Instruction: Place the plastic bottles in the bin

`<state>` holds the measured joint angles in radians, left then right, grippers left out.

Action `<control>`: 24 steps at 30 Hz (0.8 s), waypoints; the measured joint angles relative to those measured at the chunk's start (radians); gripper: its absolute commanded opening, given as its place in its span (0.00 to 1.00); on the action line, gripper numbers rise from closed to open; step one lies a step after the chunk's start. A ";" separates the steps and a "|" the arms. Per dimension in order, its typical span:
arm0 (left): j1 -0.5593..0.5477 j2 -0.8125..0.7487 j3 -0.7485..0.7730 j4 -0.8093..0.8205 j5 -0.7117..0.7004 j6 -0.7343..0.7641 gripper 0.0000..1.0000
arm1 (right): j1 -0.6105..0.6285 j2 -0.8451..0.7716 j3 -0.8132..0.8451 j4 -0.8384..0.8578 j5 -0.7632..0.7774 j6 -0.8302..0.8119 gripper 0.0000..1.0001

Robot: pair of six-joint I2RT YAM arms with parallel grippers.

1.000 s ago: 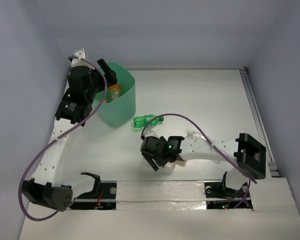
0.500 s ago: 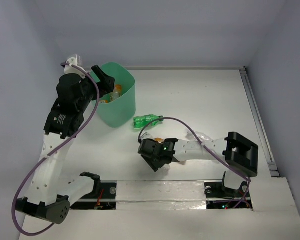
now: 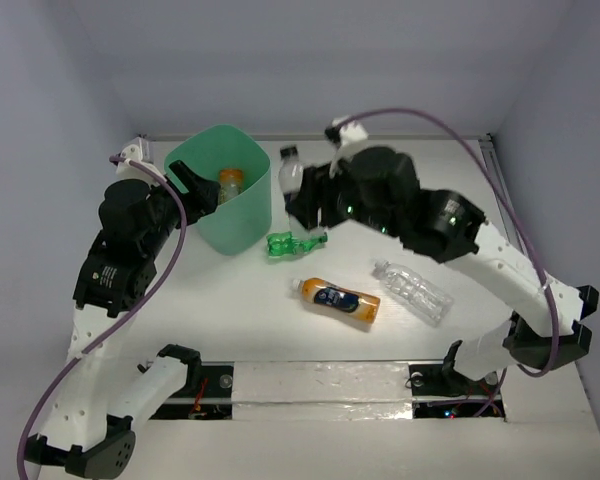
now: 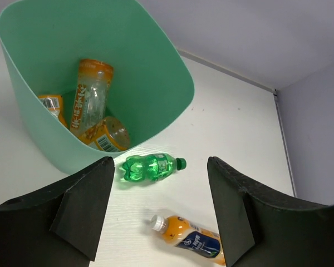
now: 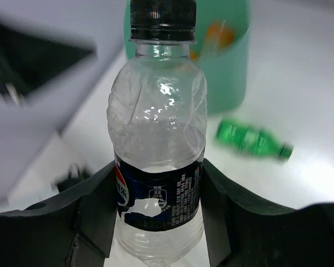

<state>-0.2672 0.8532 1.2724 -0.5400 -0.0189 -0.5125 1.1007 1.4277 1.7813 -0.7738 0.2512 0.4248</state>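
**Bin** (image 3: 242, 228): mint-green, upright on the white table (image 3: 430, 190), mouth open to the top.

**Orange bottles** (image 4: 92, 94): three counted inside the bin. One leaned against the inner wall and the other two lay low beside it.

**Green bottle** (image 3: 295, 243): lay on its side on the table, just beside the bin's base on the near-right side. Its cap pointed away from the bin.

**Orange bottle with a dark blue label** (image 3: 338, 298): lay on its side on the table, outside the bin and farther from it than the green bottle. Its white cap was at the end nearer the bin.

**Crumpled clear bottle** (image 3: 413, 290): lay on its side on the table, well apart from the bin and beyond the labelled orange one.

**Clear bottle with a black cap** (image 3: 290, 172): upright and lifted off the table, just to the right of the bin's rim, outside the bin.

**Right gripper** (image 5: 158, 189): clenched on the clear bottle with a black cap, with one finger on each side of its dark-labelled lower body.

**Left gripper** (image 4: 156, 194): released, with fingers spread and nothing between them. It hung at the left rim of the bin, looking down into it.
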 measured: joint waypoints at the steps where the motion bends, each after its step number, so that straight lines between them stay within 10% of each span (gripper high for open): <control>1: 0.000 0.000 0.000 -0.001 -0.001 -0.003 0.61 | -0.035 0.019 0.084 0.000 -0.010 -0.007 0.49; 10: 0.000 -0.037 -0.026 -0.003 0.041 -0.027 0.39 | -0.153 0.441 0.689 0.120 -0.127 -0.002 0.52; 24: -0.019 -0.048 -0.002 -0.006 0.051 -0.022 0.33 | -0.196 0.840 0.760 0.296 -0.226 0.214 0.67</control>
<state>-0.2863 0.8051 1.2709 -0.5461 0.0322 -0.5346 0.9043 2.2681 2.5412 -0.4782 0.0250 0.6392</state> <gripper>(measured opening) 0.327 0.631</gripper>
